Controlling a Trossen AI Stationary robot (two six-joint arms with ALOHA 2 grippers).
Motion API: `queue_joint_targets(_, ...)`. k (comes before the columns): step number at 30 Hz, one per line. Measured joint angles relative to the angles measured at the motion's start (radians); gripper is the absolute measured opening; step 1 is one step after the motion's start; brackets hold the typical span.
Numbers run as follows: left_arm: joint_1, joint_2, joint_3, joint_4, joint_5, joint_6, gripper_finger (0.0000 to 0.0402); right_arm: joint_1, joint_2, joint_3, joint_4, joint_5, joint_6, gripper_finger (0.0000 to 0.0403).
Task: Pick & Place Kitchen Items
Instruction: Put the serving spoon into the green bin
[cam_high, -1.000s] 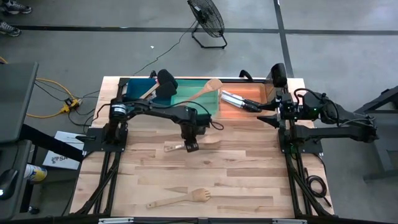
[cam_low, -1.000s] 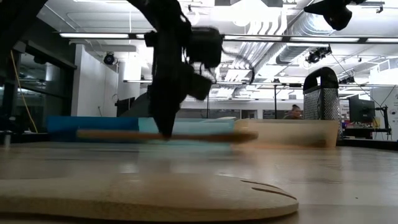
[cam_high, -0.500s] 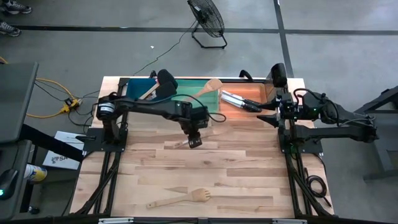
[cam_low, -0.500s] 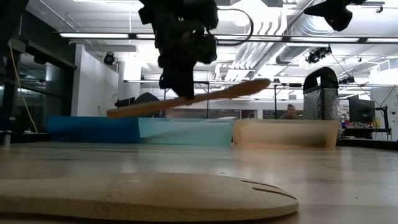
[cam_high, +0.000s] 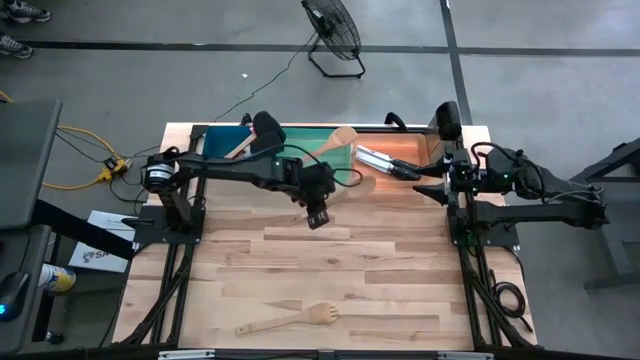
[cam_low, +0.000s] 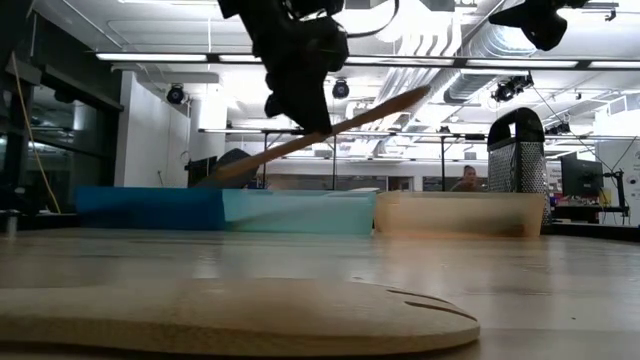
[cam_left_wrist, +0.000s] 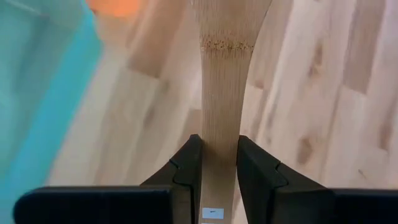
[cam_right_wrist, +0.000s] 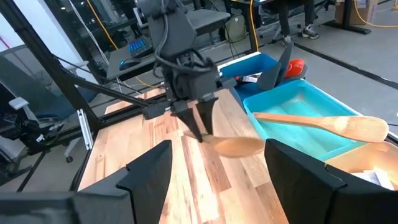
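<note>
Left gripper (cam_high: 318, 213) clenched on wooden spatula (cam_low: 330, 132) in front of green bin (cam_high: 320, 160) holding 1 wooden spoon (cam_high: 330, 143); right gripper (cam_right_wrist: 217, 171) released.

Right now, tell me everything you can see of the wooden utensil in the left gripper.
The wooden utensil is pale, flat, bamboo-like wood: a narrow handle widening into a broad head. The left gripper is shut on its handle, a dark finger on each side. It hangs clear of the table, tilted with its head end higher, near the green bin. Nothing else touches it.

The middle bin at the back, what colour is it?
Green, a teal sort: the middle bin shows best in the high view.
</note>
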Motion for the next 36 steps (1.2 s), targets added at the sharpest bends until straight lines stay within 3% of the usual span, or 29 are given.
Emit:
queue_joint_targets(17,0.032,-0.015,0.000,0.241,-0.296,0.106,0.0067,0.000,0.000,0.000,0.000,0.001,0.018,0.0248)
queue_joint_targets(36,0.210,-0.015,0.000,0.291,-0.294,0.348,0.0067,0.000,0.020,0.000,-0.005,0.101,0.056,0.0248)
